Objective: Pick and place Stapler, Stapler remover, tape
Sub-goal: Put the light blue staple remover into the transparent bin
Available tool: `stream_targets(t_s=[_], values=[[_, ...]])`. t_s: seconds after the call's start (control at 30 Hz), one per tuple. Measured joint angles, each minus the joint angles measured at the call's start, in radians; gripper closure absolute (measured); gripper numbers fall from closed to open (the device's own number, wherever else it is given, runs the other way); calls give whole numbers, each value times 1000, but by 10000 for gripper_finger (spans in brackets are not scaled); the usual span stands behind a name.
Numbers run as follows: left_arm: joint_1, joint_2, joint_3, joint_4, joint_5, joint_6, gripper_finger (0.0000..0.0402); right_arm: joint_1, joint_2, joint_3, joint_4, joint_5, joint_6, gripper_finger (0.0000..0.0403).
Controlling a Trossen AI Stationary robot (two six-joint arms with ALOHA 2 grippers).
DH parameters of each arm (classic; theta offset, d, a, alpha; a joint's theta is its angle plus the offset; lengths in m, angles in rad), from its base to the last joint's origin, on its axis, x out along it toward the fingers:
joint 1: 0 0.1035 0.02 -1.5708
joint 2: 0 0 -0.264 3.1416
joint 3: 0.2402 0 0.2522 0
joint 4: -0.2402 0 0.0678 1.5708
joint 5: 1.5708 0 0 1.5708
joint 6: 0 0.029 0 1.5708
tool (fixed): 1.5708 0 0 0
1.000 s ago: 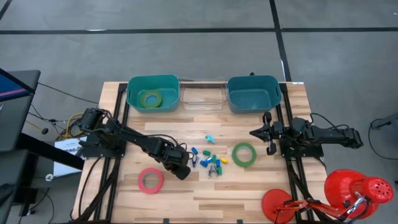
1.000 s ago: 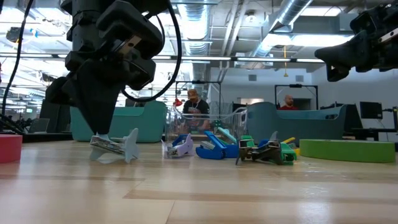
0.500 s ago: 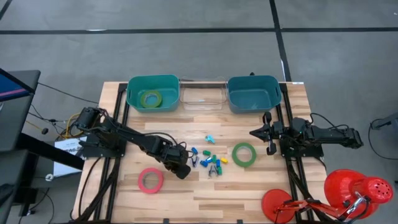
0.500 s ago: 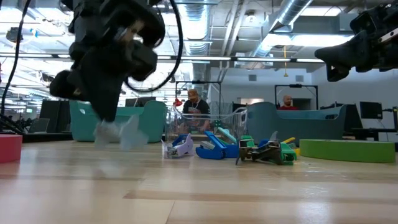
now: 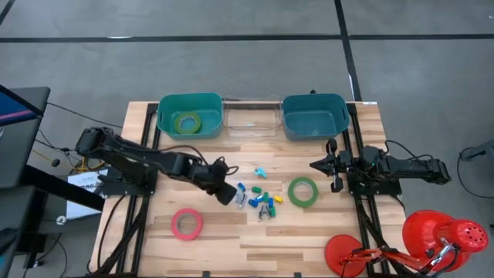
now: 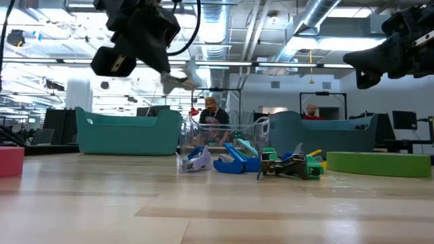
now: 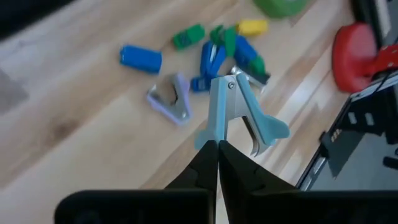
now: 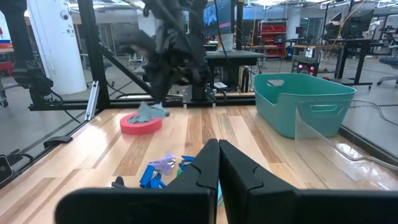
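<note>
My left gripper [image 5: 226,192] hangs in the air above the table's middle, shut on a pale blue staple remover [image 7: 237,111], which also shows high in the low view [image 6: 180,78]. Below and to its right lies a heap of small coloured staplers and removers [image 5: 259,199]. One green tape roll [image 5: 303,191] lies flat on the table right of the heap. The pinkish red roll [image 5: 187,223] lies flat near the near edge. The second green roll [image 5: 187,122] lies in the left teal bin. My right gripper [image 5: 315,164] waits shut at the table's right side. My left gripper pinches the staple remover between its two fingertips [image 7: 208,155], at the winged end of one of its two arms [image 7: 210,134]. The remover is lifted clear of the table. Its hinge [image 7: 231,84] points away from the fingers, and its other arm [image 7: 268,129] sticks out free.
Three bins stand along the far edge: a teal one [image 5: 165,126], a clear one [image 5: 251,129] and a second teal one [image 5: 338,127]. Red lamp-like objects [image 5: 440,234] sit off the near right corner. Bare wood lies near the near edge. People show in the room behind.
My left gripper has risen from the table with the staple remover and moved slightly toward the far side. The remover, which lay on the wood a second ago, now hangs high, clear of the table. The right arm has kept still.
</note>
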Motion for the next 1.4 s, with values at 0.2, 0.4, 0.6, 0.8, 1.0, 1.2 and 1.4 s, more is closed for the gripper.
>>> stream_targets(t_s=[0.2,0.4,0.6,0.8,1.0,1.2,1.4], values=[[46,-11,0,43,-6,71,400,0,0,0,0,0,0,403],[127,-7,0,90,-5,152,400,0,0,0,1,0,0,403],[259,-7,0,157,-13,306,400,0,0,0,1,0,0,403],[391,-7,0,221,30,474,400,0,0,0,1,0,0,403],[517,-7,0,246,69,606,400,0,0,0,1,0,0,403],[622,-7,0,251,77,728,400,0,0,0,1,0,0,403],[708,-7,0,271,62,849,400,0,0,0,1,0,0,403]])
